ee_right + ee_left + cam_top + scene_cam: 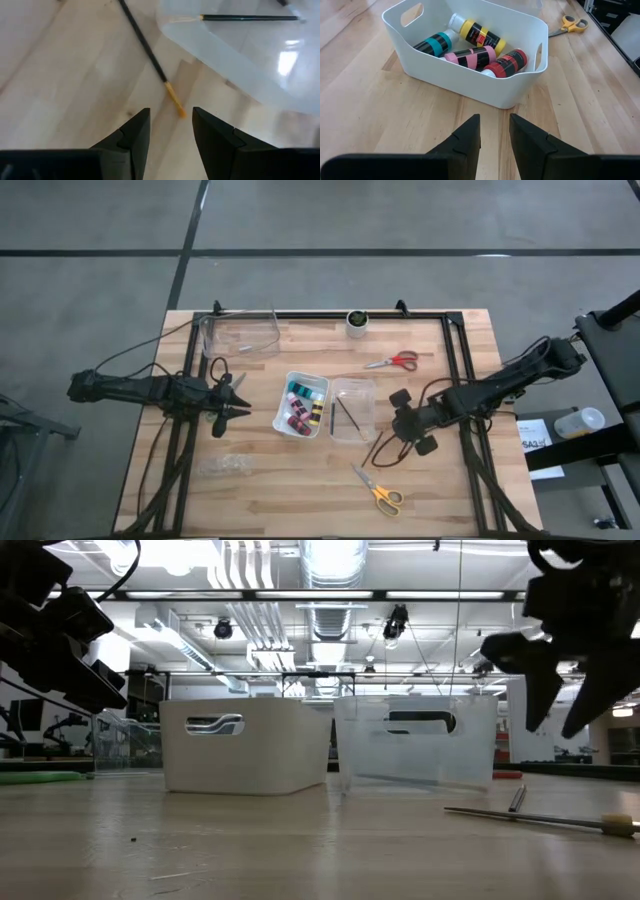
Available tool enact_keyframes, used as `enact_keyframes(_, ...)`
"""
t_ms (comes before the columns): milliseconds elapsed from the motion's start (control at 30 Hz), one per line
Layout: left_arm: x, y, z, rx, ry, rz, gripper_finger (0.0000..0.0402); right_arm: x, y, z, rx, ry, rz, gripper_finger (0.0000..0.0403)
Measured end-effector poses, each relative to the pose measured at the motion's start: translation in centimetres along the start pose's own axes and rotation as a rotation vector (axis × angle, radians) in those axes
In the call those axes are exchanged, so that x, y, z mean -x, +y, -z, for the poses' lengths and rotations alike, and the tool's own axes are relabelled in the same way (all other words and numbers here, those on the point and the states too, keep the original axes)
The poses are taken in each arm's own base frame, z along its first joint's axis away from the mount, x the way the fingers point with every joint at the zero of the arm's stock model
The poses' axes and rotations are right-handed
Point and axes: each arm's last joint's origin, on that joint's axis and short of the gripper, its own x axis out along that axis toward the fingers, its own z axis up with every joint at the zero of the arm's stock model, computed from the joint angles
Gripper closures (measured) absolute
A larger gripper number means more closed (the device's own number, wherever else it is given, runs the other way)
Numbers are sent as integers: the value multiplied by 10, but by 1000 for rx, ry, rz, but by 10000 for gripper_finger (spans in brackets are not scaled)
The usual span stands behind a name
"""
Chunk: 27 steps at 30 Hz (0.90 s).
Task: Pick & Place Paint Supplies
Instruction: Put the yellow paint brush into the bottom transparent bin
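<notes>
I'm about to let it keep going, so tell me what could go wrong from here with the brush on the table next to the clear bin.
1. The brush lies flat and thin on the wood; the right end effector, open above its yellow tip, might slip off it.
2. The brush sits close to the clear bin, so a finger could nudge the wall.
3. Both scissors are not yet sorted.

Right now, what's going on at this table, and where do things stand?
A two-arm robot is sorting paint supplies. Four paint bottles already lie in the white bin, and two brushes lie in the clear bin beside it. The right gripper, open and empty, hovers over a brush on the table. The left gripper, open and empty, waits facing the white bin. Red scissors and yellow scissors lie out on the table.
</notes>
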Motion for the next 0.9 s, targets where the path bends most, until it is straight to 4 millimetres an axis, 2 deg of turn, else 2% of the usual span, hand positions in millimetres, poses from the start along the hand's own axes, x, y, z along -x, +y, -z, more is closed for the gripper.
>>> enact_keyframes(233, 0, 0, 0, 0, 0, 0, 294, -15, 1, 11, -19, -116, 2, 259)
enact_keyframes(500, 0, 0, 0, 0, 0, 0, 294, -28, 1, 40, -34, -297, 32, 259)
enact_keyframes(767, 0, 0, 0, 0, 0, 0, 294, -42, -4, 56, -79, -342, 9, 259)
enact_keyframes(900, 0, 0, 0, 0, 0, 0, 294, -45, -9, 57, -89, -345, -11, 259)
